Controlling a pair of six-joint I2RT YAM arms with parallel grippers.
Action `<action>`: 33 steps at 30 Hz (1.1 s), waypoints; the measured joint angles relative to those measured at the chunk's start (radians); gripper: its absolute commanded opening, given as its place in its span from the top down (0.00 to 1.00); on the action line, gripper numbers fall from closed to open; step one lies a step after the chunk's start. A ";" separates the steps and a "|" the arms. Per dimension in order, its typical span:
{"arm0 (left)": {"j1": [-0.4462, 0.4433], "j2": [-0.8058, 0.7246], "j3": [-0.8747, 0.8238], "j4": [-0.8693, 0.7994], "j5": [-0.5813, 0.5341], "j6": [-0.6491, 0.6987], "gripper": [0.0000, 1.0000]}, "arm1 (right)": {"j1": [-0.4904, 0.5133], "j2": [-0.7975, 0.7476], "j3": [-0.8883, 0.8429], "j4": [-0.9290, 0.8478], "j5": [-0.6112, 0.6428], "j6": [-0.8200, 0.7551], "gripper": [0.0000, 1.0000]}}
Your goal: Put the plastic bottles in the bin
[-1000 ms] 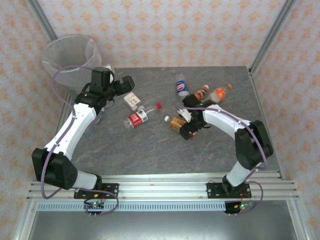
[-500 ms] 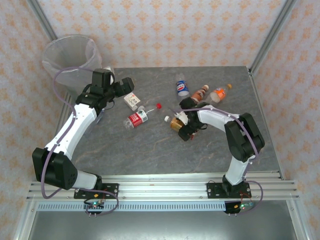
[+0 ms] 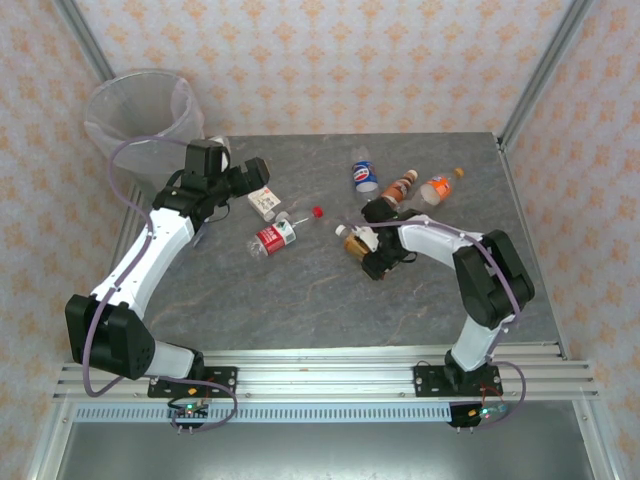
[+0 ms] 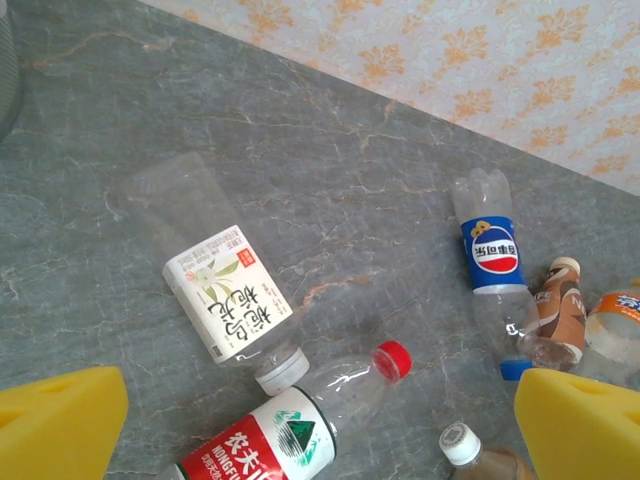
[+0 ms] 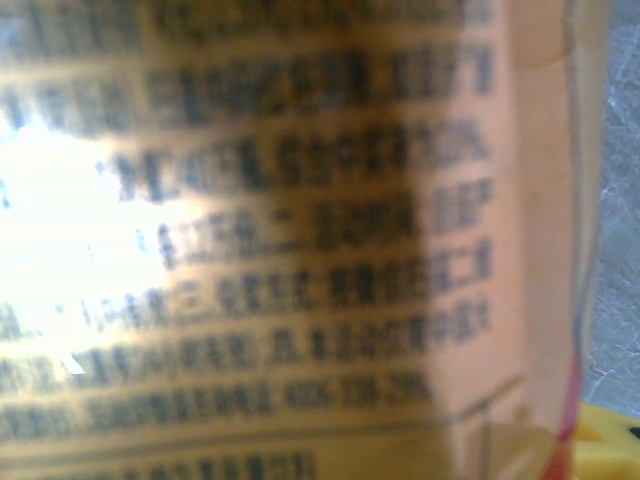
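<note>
You've got the grey table (image 3: 300, 300), w/ the bin (image 3: 120, 135) standing off its far-left corner. Your L gripper (image 3: 258, 172) hangs over the far-left part of the table. Its jaws are wide open, yellow pads (image 4: 60, 420) well apart, nothing held. Your R gripper (image 3: 366, 251) is down mid-table at the brown-label bottle (image 3: 352, 243). That label blurs right across the R wrist cam, so can't tell if it's clamped yet. Seven bottles lie on the table. The white-label bottle (image 4: 225, 300) & red-label bottle (image 4: 275, 440) are near the L gripper, white cap just beside the red one's shoulder. The blue-label bottle (image 4: 495, 260), brown bottle (image 3: 400, 185) & orange-label bottle (image 3: 438, 188) lie far, right of centre.
</note>
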 measured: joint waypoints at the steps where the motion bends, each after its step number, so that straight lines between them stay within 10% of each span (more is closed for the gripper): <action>1: 0.000 0.000 -0.003 0.002 0.010 -0.005 0.00 | 0.000 -0.008 -0.006 0.005 0.000 0.005 0.46; 33: -0.343 0.234 -0.117 0.570 0.297 -0.338 0.00 | 0.000 -0.370 -0.273 0.586 -0.200 0.326 0.57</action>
